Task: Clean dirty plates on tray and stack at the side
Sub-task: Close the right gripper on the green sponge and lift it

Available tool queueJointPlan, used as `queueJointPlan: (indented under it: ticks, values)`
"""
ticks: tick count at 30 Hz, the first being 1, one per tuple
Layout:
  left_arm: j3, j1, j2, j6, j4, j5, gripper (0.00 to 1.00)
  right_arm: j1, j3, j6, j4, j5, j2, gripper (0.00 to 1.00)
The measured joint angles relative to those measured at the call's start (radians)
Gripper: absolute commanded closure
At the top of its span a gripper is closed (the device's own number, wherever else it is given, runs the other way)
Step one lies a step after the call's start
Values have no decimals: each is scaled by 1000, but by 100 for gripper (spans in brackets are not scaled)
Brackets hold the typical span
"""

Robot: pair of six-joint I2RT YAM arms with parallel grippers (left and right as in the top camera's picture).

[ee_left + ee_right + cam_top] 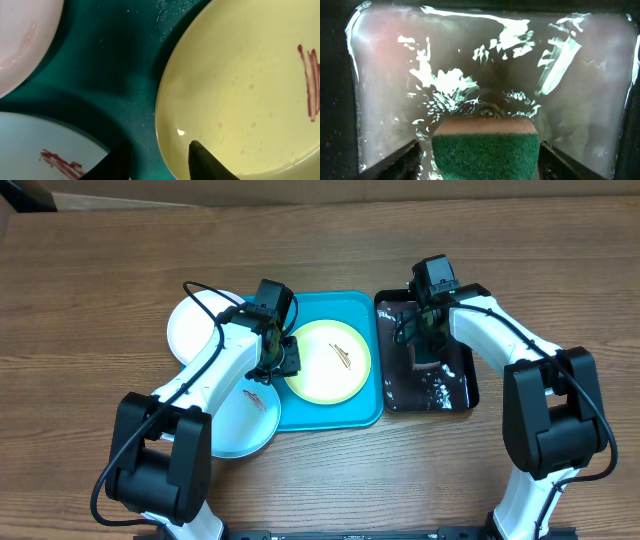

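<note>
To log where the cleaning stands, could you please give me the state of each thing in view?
yellow-green plate: on the turquoise tray, smeared.
pale blue plate: smeared.
white plate: faintly smeared.
turquoise tray: speckled with water drops.
black tray: wet.
sponge: not yet gripped, in the black tray.
left hand: open, astride the yellow-green plate's rim.
right hand: closing on the sponge.

Noted a glossy black tray [445, 390] on the wooden bench [90, 270]. Its floor was wet and threw bright glints. Through the right wrist camera I saw a green-faced sponge [486, 152], tan layer on top, over that floor.
</note>
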Motion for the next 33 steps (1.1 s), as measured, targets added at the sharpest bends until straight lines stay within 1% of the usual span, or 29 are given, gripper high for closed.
queueJointPlan:
  ticks: [1,2,3,4,5,6,9,14,16,18,22,23,24,25,26,27,28,33]
  values:
    - [0,0,0,0,0,0,61,0,0,4,2,2,0,86]
    - [0,0,0,0,0,0,61,0,0,6,2,2,0,87]
    - [0,0,0,0,0,0,61,0,0,5,1,2,0,75]
    - [0,0,0,0,0,0,61,0,0,13,2,2,0,51]
    - [0,0,0,0,0,0,61,0,0,18,3,3,0,22]
    - [0,0,0,0,0,0,60,0,0,11,2,2,0,11]
    - [0,0,0,0,4,0,60,0,13,6,-42,2,0,11]
    - [0,0,0,0,8,0,60,0,119,9,-228,0,-2,12]
    - [0,0,0,0,8,0,60,0,144,9,-275,0,-8,12]
    - [0,0,0,0,8,0,60,0,147,10,-306,0,-16,0]
    - [0,0,0,0,8,0,60,0,117,9,-280,-1,-18,0]
    - [0,0,0,0,8,0,60,0,109,9,-280,-1,-18,2]
    - [0,0,0,0,8,0,60,0,101,9,-279,-1,-18,14]
    - [0,0,0,0,8,0,60,0,97,2,-279,-3,-18,32]
    - [0,0,0,0,8,0,60,0,96,4,-278,-4,-18,39]
    - [0,0,0,0,8,0,60,0,95,7,-274,-7,-18,43]
    - [0,0,0,0,8,0,60,0,95,7,-270,-8,-18,43]
    - [0,0,0,0,7,0,60,1,80,12,-247,-8,-18,38]
